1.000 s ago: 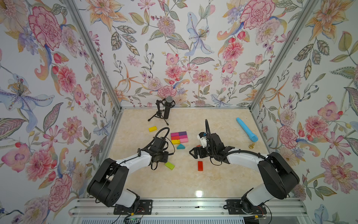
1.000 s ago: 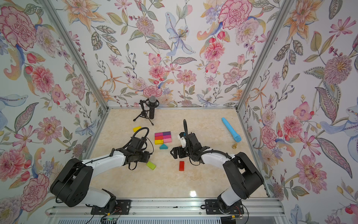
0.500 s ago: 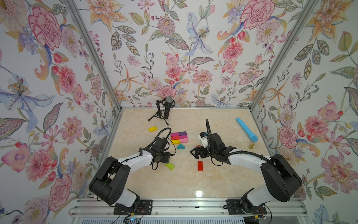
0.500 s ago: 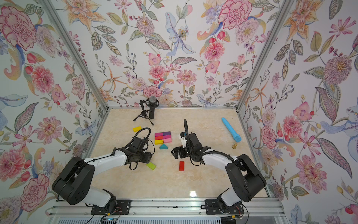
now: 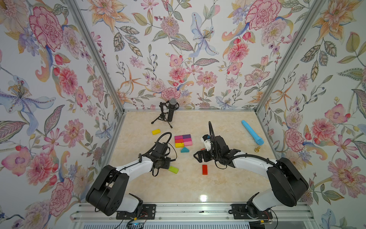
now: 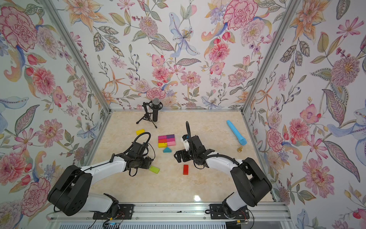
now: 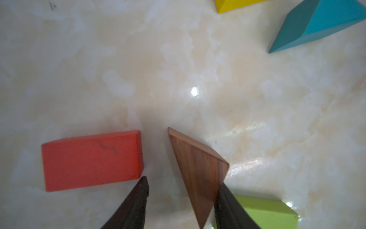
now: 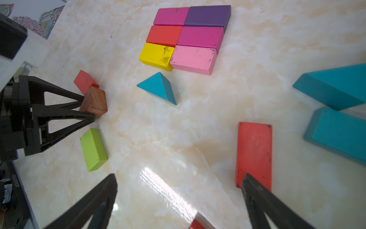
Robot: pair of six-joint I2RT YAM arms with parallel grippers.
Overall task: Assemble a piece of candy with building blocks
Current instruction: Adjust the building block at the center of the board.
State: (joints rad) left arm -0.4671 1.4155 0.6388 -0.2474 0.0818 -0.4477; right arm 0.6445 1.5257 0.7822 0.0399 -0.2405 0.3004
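Where the desk [image 5: 188,188] is barest, a red brick [image 5: 204,169] lies lengthwise near-to-far.
Just past it the right pincer [image 8: 179,176] gapes wide, empty; the left pincer [image 7: 183,182], part-open, straddles the brown triangle [image 7: 198,168], one finger touching, green brick [image 5: 173,169] beside. Beyond, the teal triangle [image 5: 184,150] points away at the six-brick slab [image 5: 183,140].

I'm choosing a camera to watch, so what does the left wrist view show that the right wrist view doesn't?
Left wrist view only: a clear gap between the brown triangle and one of the left jaws. Right wrist view only: the whole six-brick grid, a second red brick lying alone, two more teal blocks, and the open, empty right jaws. Both: the brown triangle, green brick, teal triangle and the red brick beside the brown one.
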